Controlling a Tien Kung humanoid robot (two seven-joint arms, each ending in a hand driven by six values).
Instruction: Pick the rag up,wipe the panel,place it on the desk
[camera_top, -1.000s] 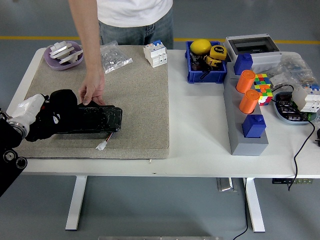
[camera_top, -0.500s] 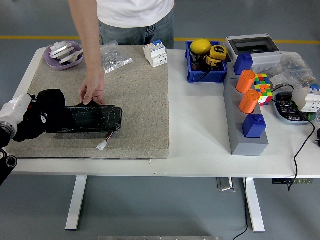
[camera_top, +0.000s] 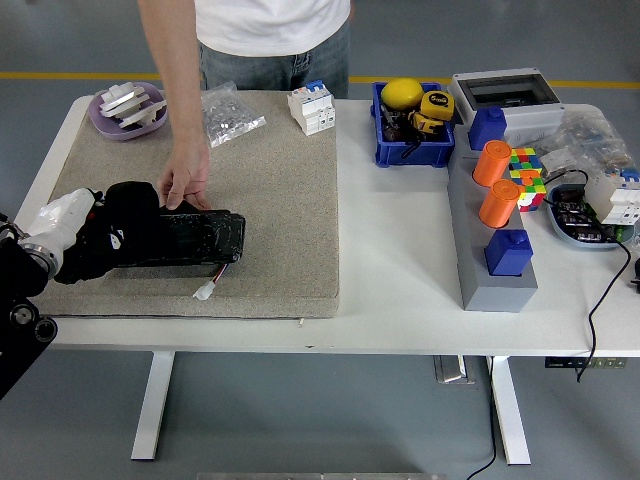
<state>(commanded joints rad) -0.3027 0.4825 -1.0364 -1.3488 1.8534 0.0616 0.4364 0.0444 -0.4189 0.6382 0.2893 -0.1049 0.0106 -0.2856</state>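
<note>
Since the earlier frame, the left robot hand (camera_top: 105, 240) has travelled rightward along the panel (camera_top: 195, 240), carrying the rag (camera_top: 132, 205) back over its left end. Its fingers are closed on the rag, pressing the dark, soft cloth onto the surface. The panel is a flat, glossy black rectangle lying on a coarse beige mat (camera_top: 270, 190) on the desk (camera_top: 400, 260). A person's hand (camera_top: 185, 180) rests on the panel's far edge, apparently bracing it against sliding during wiping.
</note>
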